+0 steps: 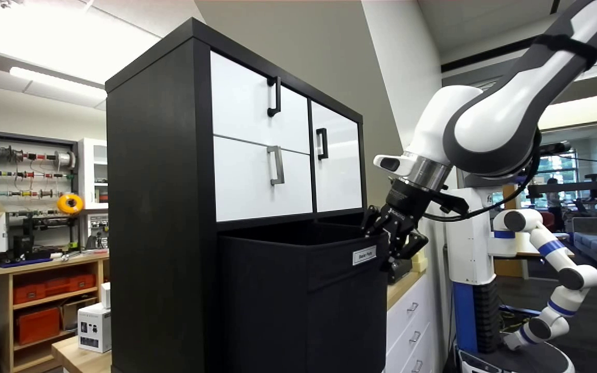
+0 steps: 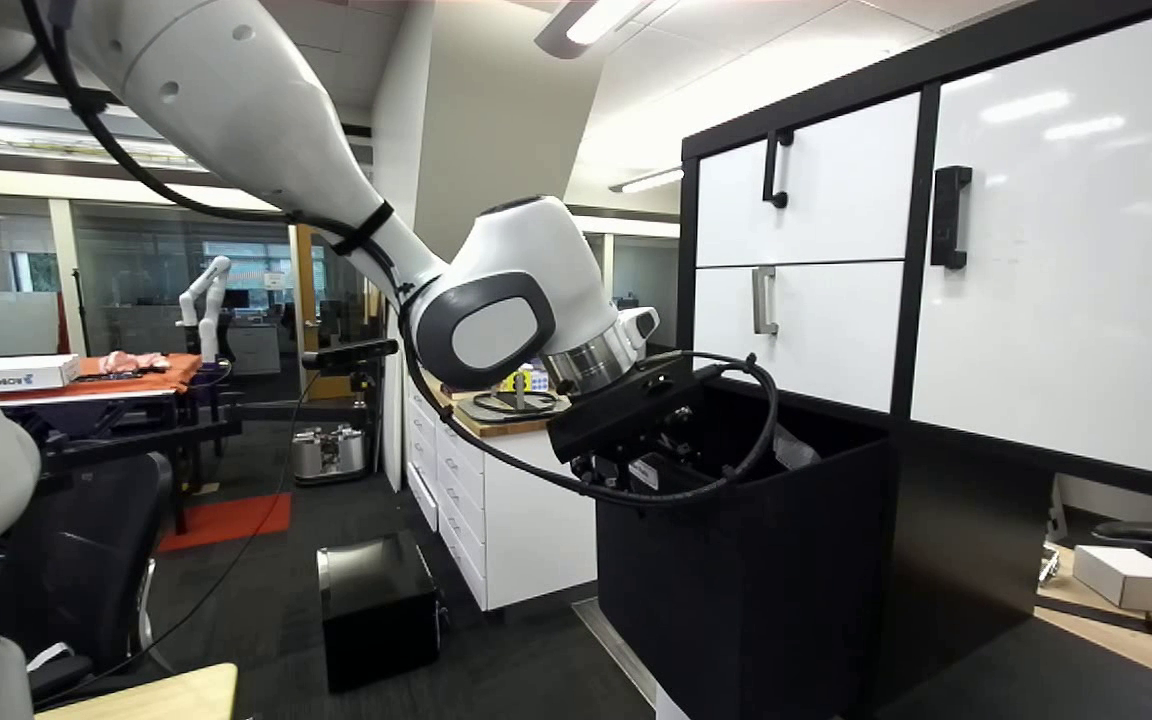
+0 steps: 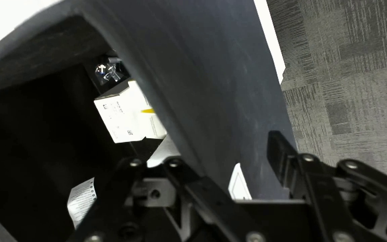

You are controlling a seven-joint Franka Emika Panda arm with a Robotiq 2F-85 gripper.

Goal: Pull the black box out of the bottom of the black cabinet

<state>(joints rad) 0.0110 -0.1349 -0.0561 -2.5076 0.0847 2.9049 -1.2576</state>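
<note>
Jaws parted astride black box (image 3: 210,90) rim; grey carpet (image 3: 361,101), glass partition (image 2: 131,270).

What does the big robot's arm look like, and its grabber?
The arm is chunky and rounded, white and dark grey, with a black strap and a silver metal ring near its end. A black cable loops beside it. The gripper is black, with two jointed fingers, silvery round screws and a tiny pale marking.
</note>
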